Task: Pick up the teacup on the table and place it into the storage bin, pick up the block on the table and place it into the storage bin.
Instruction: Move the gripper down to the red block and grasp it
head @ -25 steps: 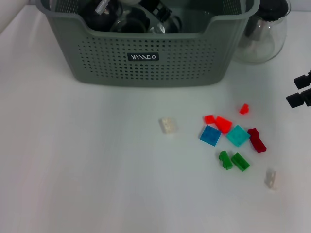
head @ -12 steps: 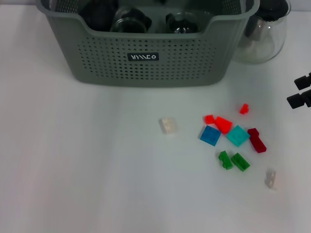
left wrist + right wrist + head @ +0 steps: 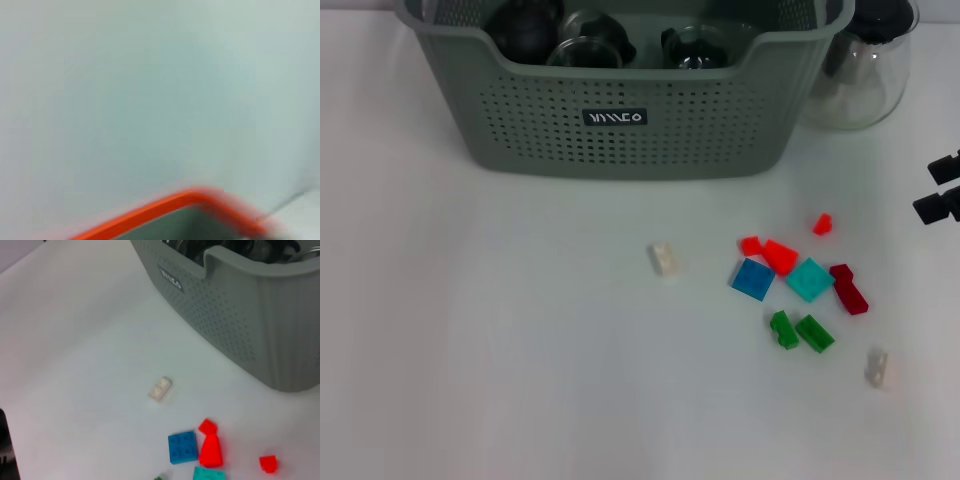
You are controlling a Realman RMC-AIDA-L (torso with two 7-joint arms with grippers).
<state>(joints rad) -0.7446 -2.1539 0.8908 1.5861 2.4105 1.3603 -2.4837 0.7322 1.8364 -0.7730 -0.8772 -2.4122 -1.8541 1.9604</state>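
The grey-green storage bin point(image 3: 620, 120) stands at the back of the table; it also shows in the right wrist view point(image 3: 250, 315). Inside it lie a glass teacup point(image 3: 588, 45) and other glassware point(image 3: 695, 45). Loose on the white table are blocks: a white one point(image 3: 663, 260) point(image 3: 160, 389), a blue one point(image 3: 752, 279) point(image 3: 183, 446), red ones point(image 3: 780, 256), a teal one point(image 3: 810, 280), two green ones point(image 3: 798, 330) and a dark red one point(image 3: 848, 289). My right gripper point(image 3: 938, 187) hangs open at the right edge, well clear of the blocks. The left gripper is out of view.
A clear glass pot point(image 3: 860, 70) stands right of the bin. Another small white block point(image 3: 877, 368) lies near the front right. The left wrist view shows only a pale surface and an orange edge point(image 3: 165, 207).
A dark arm that reached into the bin one second ago has withdrawn out of view. The white block near the middle has not moved. The right gripper has stayed put.
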